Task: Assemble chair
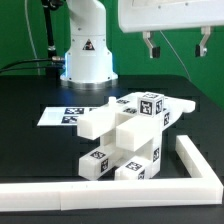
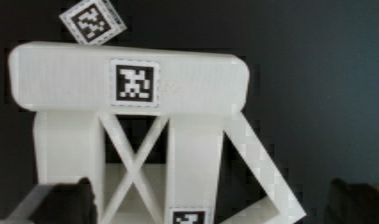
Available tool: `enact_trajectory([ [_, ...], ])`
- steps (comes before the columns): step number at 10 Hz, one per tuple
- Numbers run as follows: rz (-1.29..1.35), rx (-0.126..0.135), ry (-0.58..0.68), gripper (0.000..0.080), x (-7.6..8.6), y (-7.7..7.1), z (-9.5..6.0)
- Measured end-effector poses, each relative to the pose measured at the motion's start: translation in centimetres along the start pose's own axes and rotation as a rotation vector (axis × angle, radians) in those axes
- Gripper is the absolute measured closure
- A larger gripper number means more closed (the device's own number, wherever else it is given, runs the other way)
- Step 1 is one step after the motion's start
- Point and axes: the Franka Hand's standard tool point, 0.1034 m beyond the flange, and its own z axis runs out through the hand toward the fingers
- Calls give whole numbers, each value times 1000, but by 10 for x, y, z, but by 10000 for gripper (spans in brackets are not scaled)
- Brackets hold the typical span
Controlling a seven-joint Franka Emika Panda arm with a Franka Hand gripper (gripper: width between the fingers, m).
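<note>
The chair lies on the black table, near the middle, just inside the corner of the white L-shaped rail. Its white blocky pieces are joined together, and several black-and-white square tags show on them. Behind it, at the exterior view's left, the marker board lies flat on the table, touching or almost touching the chair (I cannot tell which). The gripper hangs high above the table, well apart from the chair, with its fingers spread wide and nothing between them. In the wrist view the chair shows a crossed brace and a tag. No containers are visible.
</note>
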Motion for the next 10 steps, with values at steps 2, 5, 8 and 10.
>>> enact_trajectory([
  [2, 0, -1, -1, 151, 0, 0, 1],
  [5, -41, -17, -4, 151, -33, 18, 10],
  [8, -100, -74, 23, 151, -59, 21, 19],
  [10, -102, -70, 19, 151, -56, 22, 19],
])
